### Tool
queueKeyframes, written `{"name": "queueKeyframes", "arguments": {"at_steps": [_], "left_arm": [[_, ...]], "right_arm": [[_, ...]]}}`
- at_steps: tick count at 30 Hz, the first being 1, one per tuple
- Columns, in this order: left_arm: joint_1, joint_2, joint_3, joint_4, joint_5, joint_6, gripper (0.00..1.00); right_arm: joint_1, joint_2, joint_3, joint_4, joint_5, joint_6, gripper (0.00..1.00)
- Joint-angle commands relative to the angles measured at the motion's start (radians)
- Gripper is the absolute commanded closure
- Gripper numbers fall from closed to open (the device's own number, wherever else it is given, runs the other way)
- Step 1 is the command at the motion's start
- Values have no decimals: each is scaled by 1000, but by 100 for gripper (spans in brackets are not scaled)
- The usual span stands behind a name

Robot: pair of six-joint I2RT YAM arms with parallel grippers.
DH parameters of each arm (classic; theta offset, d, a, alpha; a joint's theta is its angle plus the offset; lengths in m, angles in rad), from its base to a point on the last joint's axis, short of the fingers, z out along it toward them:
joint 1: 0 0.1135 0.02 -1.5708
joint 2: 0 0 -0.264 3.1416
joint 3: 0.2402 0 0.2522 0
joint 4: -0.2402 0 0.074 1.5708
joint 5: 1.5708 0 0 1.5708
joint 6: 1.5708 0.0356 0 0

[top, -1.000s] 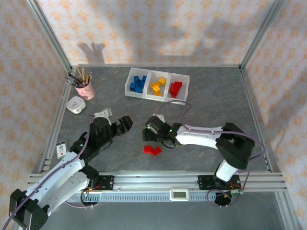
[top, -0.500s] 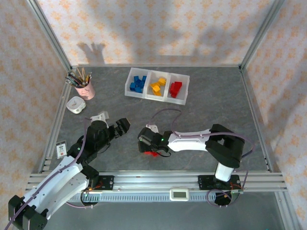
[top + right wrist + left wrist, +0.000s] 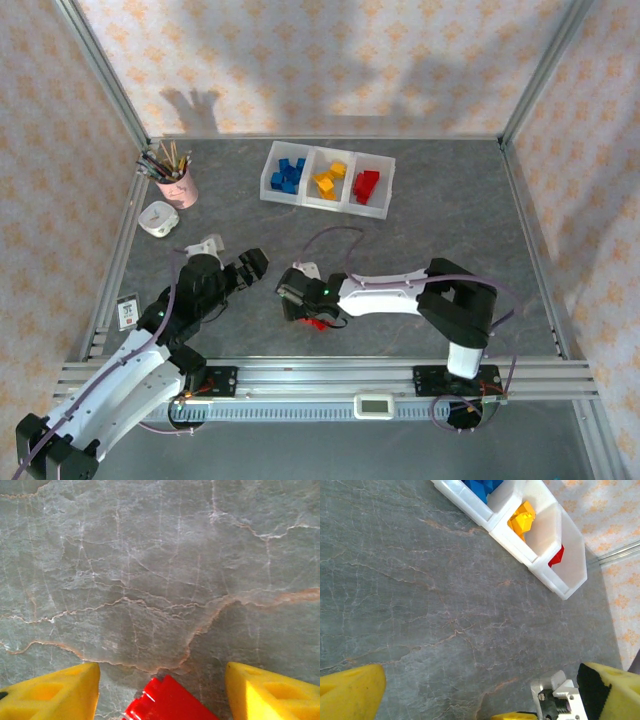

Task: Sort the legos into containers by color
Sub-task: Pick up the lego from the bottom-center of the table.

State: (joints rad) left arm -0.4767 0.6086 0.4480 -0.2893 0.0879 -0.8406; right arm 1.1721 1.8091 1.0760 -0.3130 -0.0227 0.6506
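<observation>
Red legos (image 3: pixel 318 323) lie on the grey table near the front, partly under my right gripper (image 3: pixel 300 304). In the right wrist view a red lego (image 3: pixel 167 705) sits between the yellow fingers (image 3: pixel 55 692), with a gap on each side, so my right gripper (image 3: pixel 162 687) is open around it. My left gripper (image 3: pixel 252 265) hovers to the left, wide open and holding nothing (image 3: pixel 480 687). The containers (image 3: pixel 310 203) stand at the back centre, holding blue legos (image 3: pixel 289 175), yellow legos (image 3: pixel 330 180) and red legos (image 3: pixel 367 185). The containers (image 3: pixel 547 575) are also in the left wrist view.
A pink cup of pencils (image 3: pixel 176 181) and a small white object (image 3: pixel 158 218) stand at the back left. A card (image 3: pixel 127 312) rests beside the left rail. Metal frame rails bound the table. Part of the right arm's wrist (image 3: pixel 555 695) sits close beside my left gripper.
My right arm has swung left and toward the near edge, coming down over the loose red legos, and its jaws have narrowed. The left arm has drawn back slightly.
</observation>
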Motion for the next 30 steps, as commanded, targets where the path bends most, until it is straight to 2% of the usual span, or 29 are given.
{"name": "queueKeyframes", "arguments": {"at_steps": [1, 14, 26, 30], "left_arm": [[8, -20, -14, -24, -27, -10, 1], [8, -73, -5, -79, -57, -20, 1], [7, -78, -6, -82, -60, -25, 1], [8, -69, -6, -66, -58, -23, 1]], "right_arm": [[14, 28, 51, -48, 33, -22, 36], [52, 50, 103, -161, 10, -195, 41], [52, 83, 128, -179, 51, -217, 64], [52, 51, 143, -175, 81, -219, 69]]}}
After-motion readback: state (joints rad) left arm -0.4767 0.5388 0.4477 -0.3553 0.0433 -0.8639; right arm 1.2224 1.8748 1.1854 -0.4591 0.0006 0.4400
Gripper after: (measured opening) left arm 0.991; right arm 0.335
